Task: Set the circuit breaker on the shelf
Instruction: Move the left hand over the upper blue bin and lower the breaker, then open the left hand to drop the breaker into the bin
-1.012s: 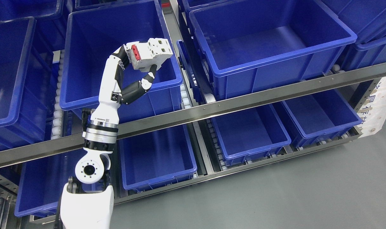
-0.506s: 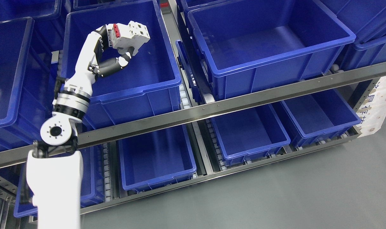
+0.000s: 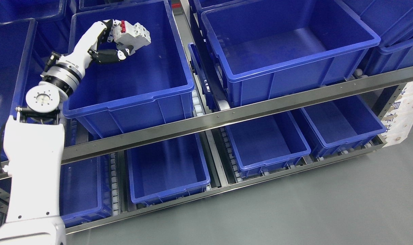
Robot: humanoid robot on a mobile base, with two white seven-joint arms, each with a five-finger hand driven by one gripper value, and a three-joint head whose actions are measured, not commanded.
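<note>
My left hand is shut on a white circuit breaker with a red switch on its end. It holds the breaker above the far middle part of a large blue bin on the upper shelf level. The bin looks empty inside. My left arm rises from the lower left and crosses the bin's left rim. The thumb is under the breaker and the fingers are over its top. My right arm is out of view.
A second large blue bin stands to the right on the same level. A steel shelf rail runs across in front. Smaller blue bins sit on the lower level. Grey floor lies at the lower right.
My left arm has swung left and further back over the bin, carrying the circuit breaker up and to the left. The hand's hold on it is unchanged.
</note>
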